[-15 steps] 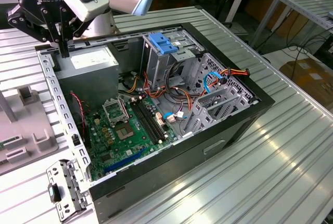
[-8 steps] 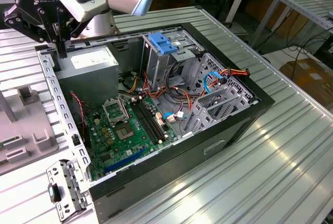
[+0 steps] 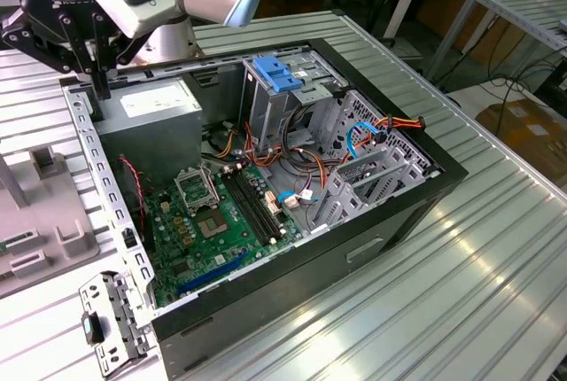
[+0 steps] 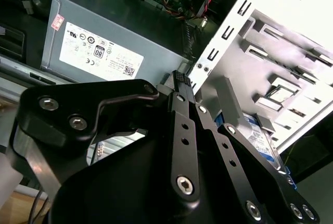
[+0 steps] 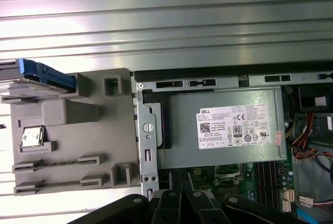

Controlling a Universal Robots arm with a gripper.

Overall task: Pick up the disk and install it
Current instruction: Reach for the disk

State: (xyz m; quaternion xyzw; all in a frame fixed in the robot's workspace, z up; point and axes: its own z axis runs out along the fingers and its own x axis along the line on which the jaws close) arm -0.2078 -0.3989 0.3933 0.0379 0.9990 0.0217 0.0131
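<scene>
The disk (image 5: 44,75) rests at one end of a grey plastic holder (image 5: 67,130) beside the open computer case; its blue side rail faces the first wrist view. The second wrist view catches its white label with a blue band (image 4: 260,138) under the holder's ribs (image 4: 281,52). My gripper (image 3: 104,89) hangs over the case's rear corner by the power supply, apart from the disk. Its fingers (image 4: 179,78) look shut with nothing between them.
The open case (image 3: 416,195) holds a grey power-supply box (image 3: 151,111), a green motherboard (image 3: 221,213), loose cables and a metal drive cage with a blue latch (image 3: 279,75). The grey holder (image 3: 44,213) stands at the exterior view's left. A metal bracket (image 3: 111,319) lies by the case's front corner.
</scene>
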